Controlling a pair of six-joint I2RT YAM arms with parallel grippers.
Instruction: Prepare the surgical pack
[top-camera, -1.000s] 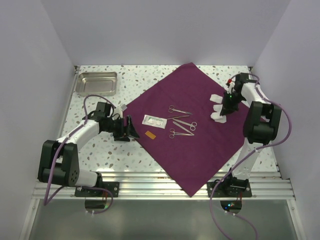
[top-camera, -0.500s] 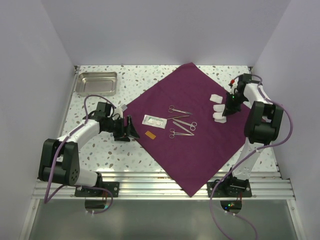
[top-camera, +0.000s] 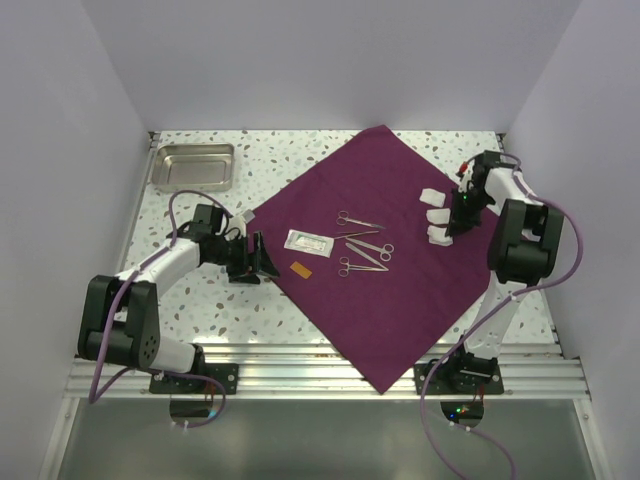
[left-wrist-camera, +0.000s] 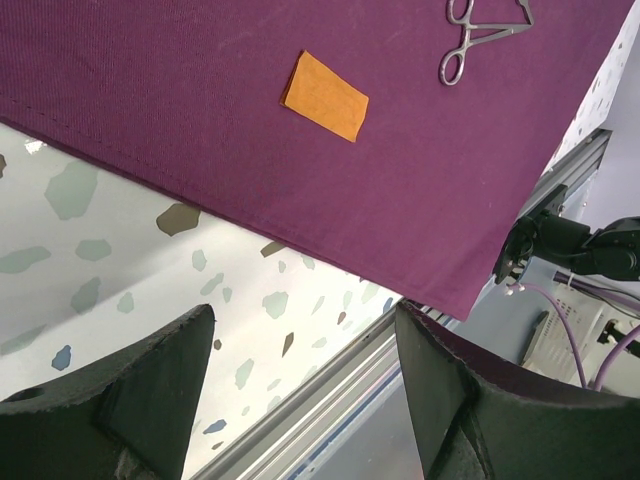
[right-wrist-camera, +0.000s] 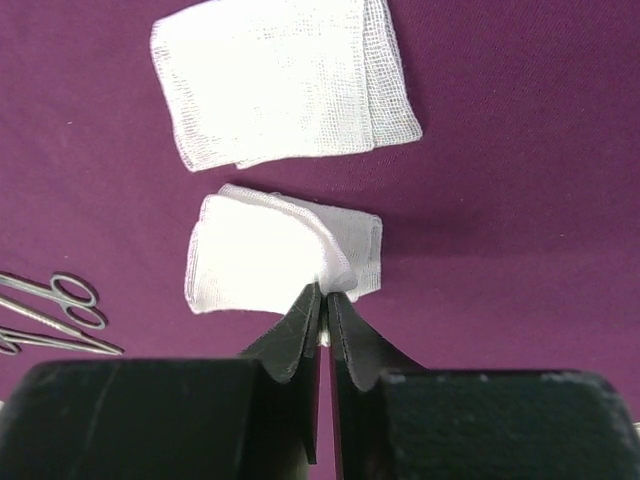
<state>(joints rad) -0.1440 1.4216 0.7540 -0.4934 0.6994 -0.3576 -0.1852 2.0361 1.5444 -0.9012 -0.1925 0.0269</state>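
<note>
The surgical pack (top-camera: 390, 290) is a deep purple cloth spread flat as a diamond on the table. White gauze pads (top-camera: 437, 213) lie near its right corner. My right gripper (right-wrist-camera: 323, 300) is shut on the near edge of one folded gauze pad (right-wrist-camera: 250, 265), its tips pinching a raised fold; another pad (right-wrist-camera: 280, 90) lies beyond it. My left gripper (left-wrist-camera: 305, 375) stands open over bare table beside the cloth's left edge (left-wrist-camera: 230, 205), with nothing between its fingers. An orange slip (left-wrist-camera: 325, 95) lies on the cloth just ahead of it.
Several scissors and clamps (top-camera: 362, 247) and a clear packet (top-camera: 308, 241) lie at the cloth's middle. A steel tray (top-camera: 192, 165) sits at the back left. The speckled table (top-camera: 200, 300) ends at a metal rail (top-camera: 320, 378) near the arm bases.
The right arm's wrist has shifted slightly down while pinching the gauze. The left arm has not moved.
</note>
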